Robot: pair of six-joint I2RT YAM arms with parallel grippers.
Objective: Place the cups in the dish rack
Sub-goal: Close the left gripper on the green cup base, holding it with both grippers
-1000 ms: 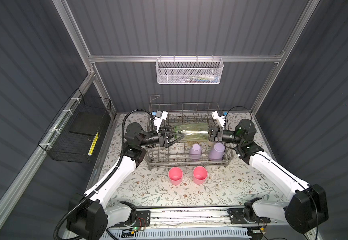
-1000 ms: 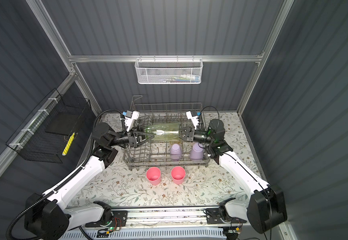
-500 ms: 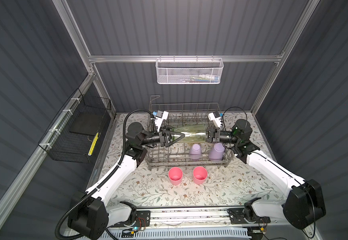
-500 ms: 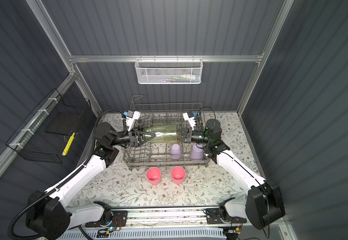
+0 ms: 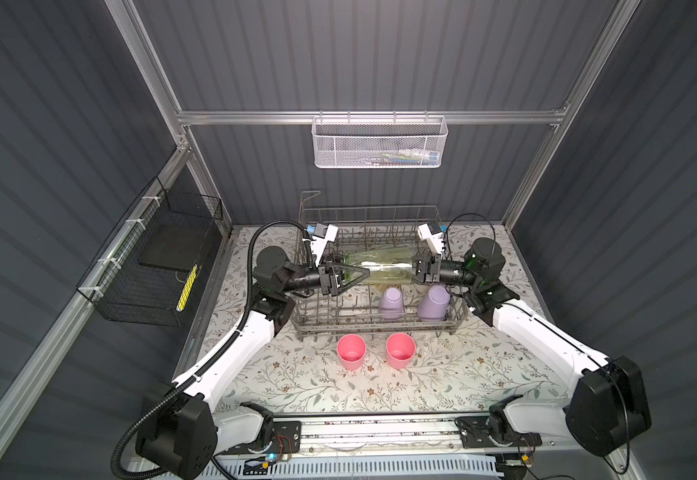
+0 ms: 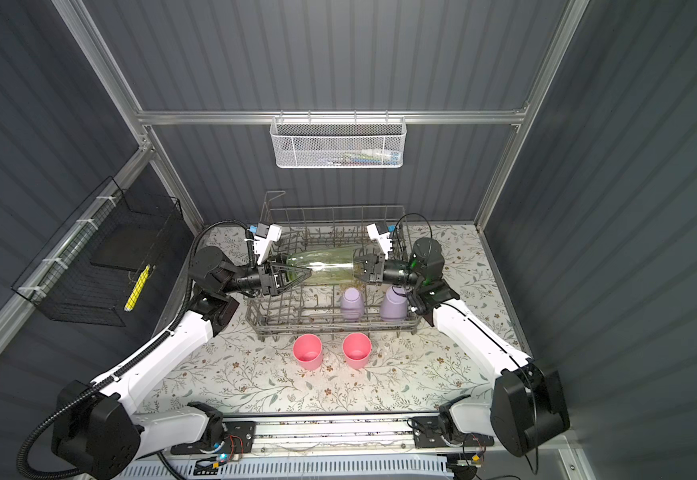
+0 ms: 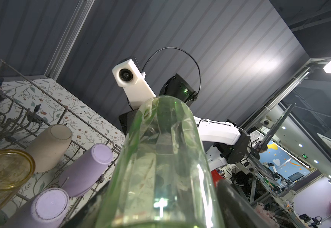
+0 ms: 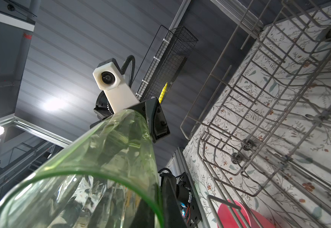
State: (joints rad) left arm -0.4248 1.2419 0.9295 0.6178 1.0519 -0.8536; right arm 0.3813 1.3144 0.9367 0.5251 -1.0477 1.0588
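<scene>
Above the grey wire dish rack (image 5: 330,322), a clear green ribbed tumbler (image 5: 380,266) hangs on its side in both top views, mouth toward 3 o'clock. At that end the right gripper (image 5: 418,268) is clenched on the rim wall. At 9 o'clock the left gripper (image 5: 359,273) stands released, jaws apart astride the closed base. Inside the rack, toward 4 o'clock, two lilac plastic tumblers (image 5: 390,303) (image 5: 433,302) sit upside down. The left wrist view shows a beige plastic tumbler (image 7: 50,146) and a clear yellow tumbler (image 7: 4,171) beside them. Two pink plastic tumblers (image 5: 351,351) (image 5: 400,350) stand mouths up on the floral-patterned table (image 5: 297,374) at the rack's 6 o'clock.
</scene>
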